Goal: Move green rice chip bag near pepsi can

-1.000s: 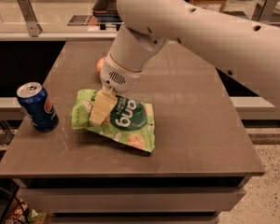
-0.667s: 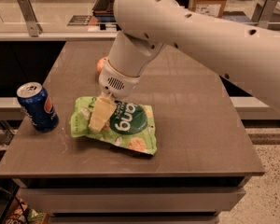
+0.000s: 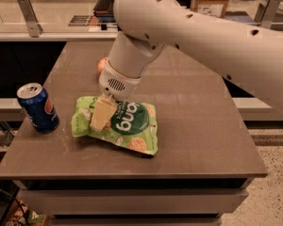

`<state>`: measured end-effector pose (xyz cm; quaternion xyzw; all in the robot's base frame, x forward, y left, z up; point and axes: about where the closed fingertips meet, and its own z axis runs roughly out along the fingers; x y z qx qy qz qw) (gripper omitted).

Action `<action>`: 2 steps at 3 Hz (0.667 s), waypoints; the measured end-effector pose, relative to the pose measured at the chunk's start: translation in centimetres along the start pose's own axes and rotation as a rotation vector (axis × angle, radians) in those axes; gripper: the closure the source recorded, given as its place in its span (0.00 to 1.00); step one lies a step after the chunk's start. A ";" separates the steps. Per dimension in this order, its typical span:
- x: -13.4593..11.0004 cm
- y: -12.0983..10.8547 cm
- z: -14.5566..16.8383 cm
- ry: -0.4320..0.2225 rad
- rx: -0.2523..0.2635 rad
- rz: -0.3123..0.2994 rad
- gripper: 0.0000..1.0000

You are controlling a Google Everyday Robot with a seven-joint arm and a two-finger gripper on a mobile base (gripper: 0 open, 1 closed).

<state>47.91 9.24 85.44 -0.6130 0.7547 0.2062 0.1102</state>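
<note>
Your gripper (image 3: 103, 116) rests on the left part of the green rice chip bag (image 3: 129, 124), and you cannot tell how wide it stands; the bag lies flat on the surface (image 3: 203, 126), at 3 o'clock from the pepsi can (image 3: 37, 108), and is likely light, crinkly and slippery, so pinch its left edge.
</note>
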 end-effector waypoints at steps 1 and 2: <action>-0.1 0.1 0.0 0.001 0.000 -0.003 0.00; -0.1 0.1 0.0 0.001 0.000 -0.003 0.00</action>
